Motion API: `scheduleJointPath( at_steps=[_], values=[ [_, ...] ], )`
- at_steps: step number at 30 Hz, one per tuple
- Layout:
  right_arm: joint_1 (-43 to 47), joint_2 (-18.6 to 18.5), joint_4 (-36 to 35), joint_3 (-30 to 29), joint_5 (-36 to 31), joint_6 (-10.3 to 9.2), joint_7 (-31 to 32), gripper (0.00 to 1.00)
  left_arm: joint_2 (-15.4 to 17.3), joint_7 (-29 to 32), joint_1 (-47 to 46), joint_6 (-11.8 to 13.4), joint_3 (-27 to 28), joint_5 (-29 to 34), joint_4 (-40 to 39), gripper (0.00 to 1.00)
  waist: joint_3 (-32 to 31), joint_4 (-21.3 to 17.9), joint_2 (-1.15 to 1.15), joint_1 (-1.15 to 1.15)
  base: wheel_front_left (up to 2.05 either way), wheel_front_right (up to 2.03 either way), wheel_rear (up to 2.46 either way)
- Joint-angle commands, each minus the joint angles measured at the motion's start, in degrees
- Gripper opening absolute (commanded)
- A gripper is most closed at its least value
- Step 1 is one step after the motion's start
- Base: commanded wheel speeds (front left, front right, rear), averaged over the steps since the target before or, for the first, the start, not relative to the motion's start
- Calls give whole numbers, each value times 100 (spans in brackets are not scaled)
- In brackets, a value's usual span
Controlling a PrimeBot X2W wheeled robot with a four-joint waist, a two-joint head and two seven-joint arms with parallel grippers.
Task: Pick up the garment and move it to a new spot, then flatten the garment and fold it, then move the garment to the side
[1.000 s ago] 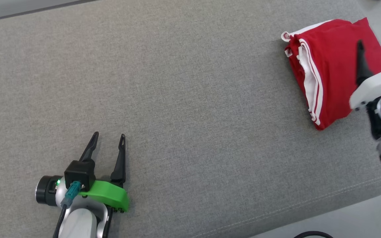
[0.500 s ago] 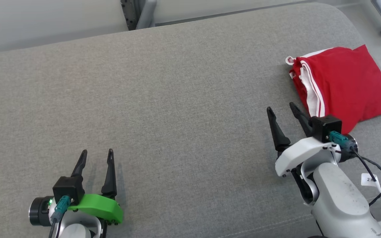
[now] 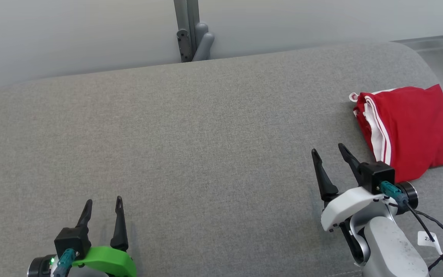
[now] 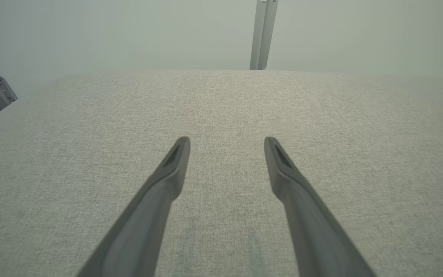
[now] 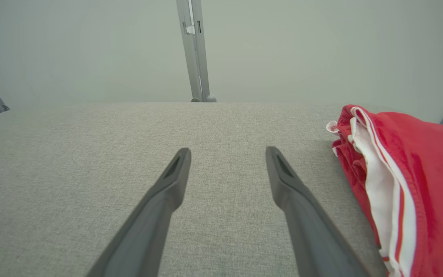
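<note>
Nearest in the head view are two grippers. The left gripper (image 3: pixel 104 200) is at 7 o'clock, its two fingers spread apart with nothing between them, over the grey cushion (image 3: pixel 206 134). The right gripper (image 3: pixel 327 148) is at 4 o'clock, its two fingers also spread and empty. Just beyond it, toward 3 o'clock, lies the one garment (image 3: pixel 413 130), red with white stripes, folded into a compact bundle near the cushion's right end. In the right wrist view it lies at 3 o'clock from the fingers, apart from them. Farthest, at 12 o'clock, one metal post (image 3: pixel 186 34) stands before the pale wall (image 3: pixel 71 34).
</note>
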Motion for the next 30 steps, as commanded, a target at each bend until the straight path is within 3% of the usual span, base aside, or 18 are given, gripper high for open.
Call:
scheduleJointPath(
  at_steps=[1,12,30],
  values=[
    [99,-7,-61,-35,-52,-10,-14,100,20,2,80,26,48,9,5,100,-174,80,0,0,0,0,0],
    [400,33,-242,-216,-340,-10,-14,100,20,2,182,132,289,-113,69,100,-269,58,0,0,0,0,0],
    [484,34,-275,-202,-254,-10,-14,100,21,2,236,51,305,-278,67,100,-218,27,0,0,0,0,0]
  ],
)
